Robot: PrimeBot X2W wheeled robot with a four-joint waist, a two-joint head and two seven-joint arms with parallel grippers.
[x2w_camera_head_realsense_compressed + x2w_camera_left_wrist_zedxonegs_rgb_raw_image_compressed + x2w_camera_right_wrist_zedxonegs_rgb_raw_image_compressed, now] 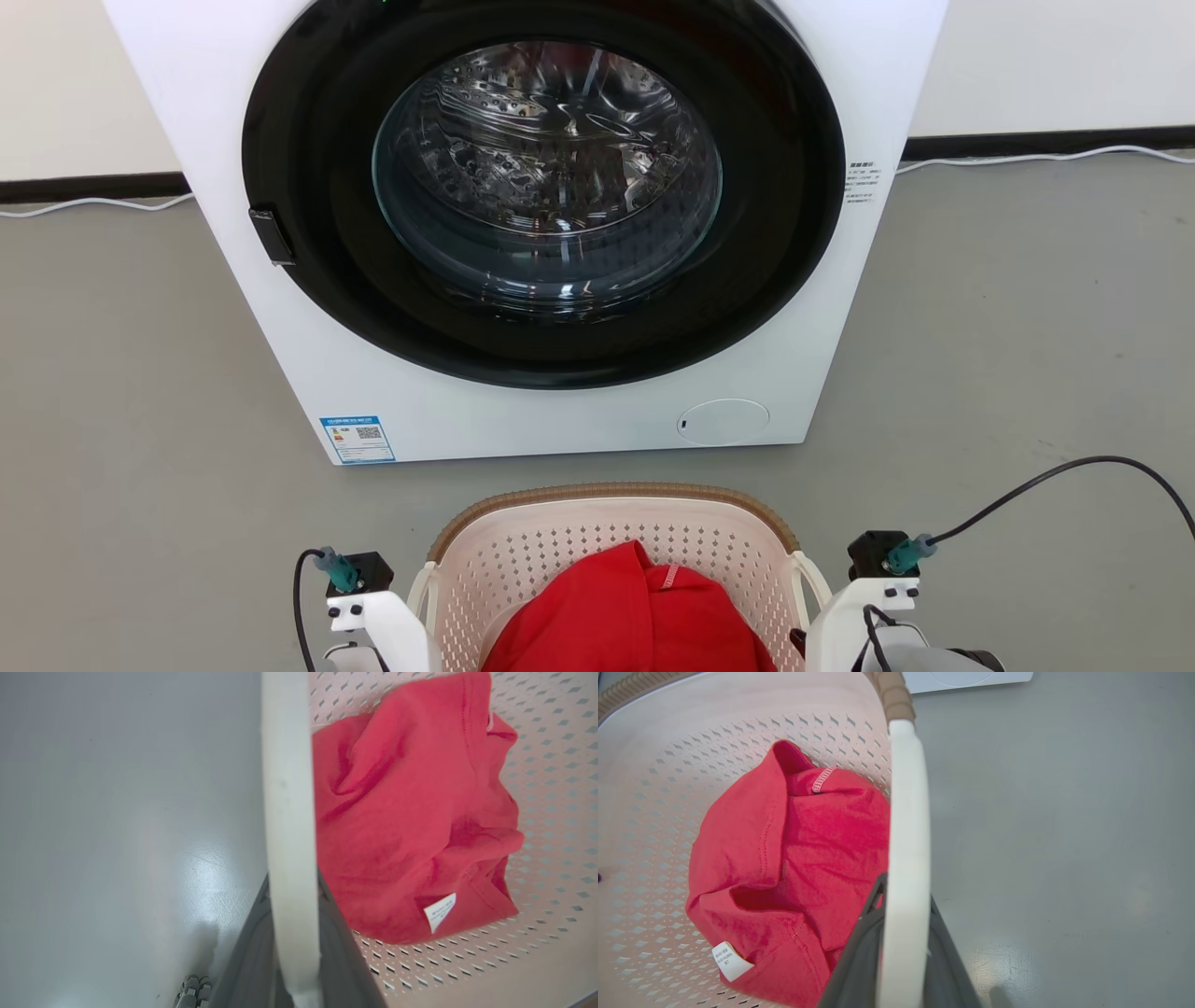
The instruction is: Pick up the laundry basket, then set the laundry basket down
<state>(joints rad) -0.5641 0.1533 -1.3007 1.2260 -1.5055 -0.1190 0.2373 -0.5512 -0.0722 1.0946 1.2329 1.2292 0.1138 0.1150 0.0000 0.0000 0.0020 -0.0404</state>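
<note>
While the laundry basket (560, 546) is just in front of the washer (560, 411), a red garment (635, 616) lies inside it. The left gripper (293, 879) pinches its left handle (287, 788), jaws nearly closed; the right gripper (906, 891) likewise clasps the right handle (908, 812).

Before washer (560, 425): laundry basket (611, 493), red garment (635, 616) inside.

My left wrist (372, 611) sits at seven o'clock, right wrist (861, 605) at five; left fingers (247, 963) and right fingers (857, 963) pinch the laundry basket (616, 492) handles (289, 812).
</note>
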